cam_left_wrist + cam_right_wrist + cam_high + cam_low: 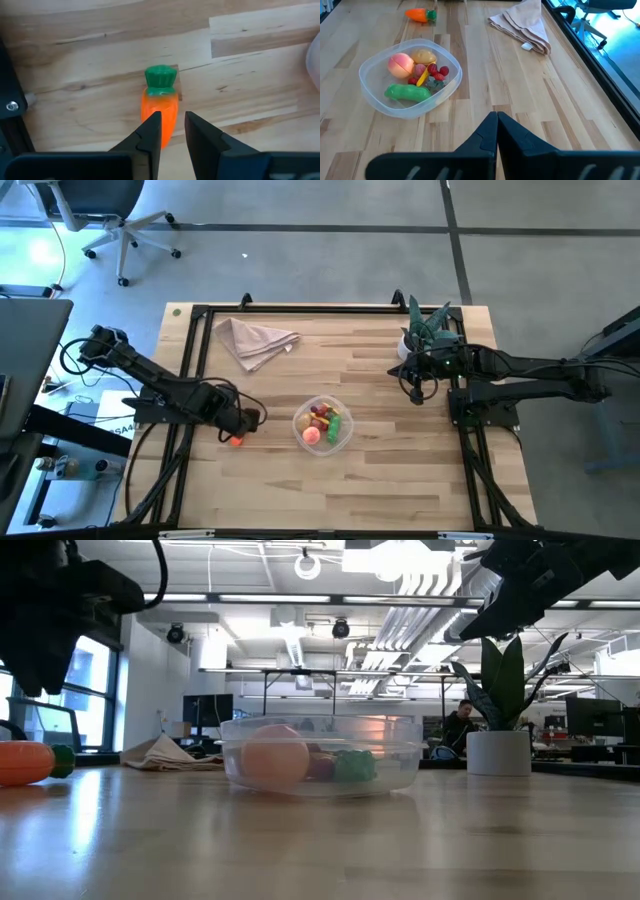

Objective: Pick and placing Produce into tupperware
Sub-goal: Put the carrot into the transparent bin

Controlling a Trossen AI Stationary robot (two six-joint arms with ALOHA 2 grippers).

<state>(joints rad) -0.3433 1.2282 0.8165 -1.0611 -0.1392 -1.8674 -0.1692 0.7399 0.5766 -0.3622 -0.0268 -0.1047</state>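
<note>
The left tool (173, 131) hangs just above the orange plastic carrot with a green top (161, 106), its fingers parted narrowly and holding nothing; the carrot lies on the light wooden surface (400, 470), at nine o'clock from the round clear plastic tupperware (345, 438), which already holds several produce pieces. The step looks like the carrot's pickup: next, lower and close. Bare wood lies between them. The right tool (496, 131) waits shut at two o'clock.
</note>
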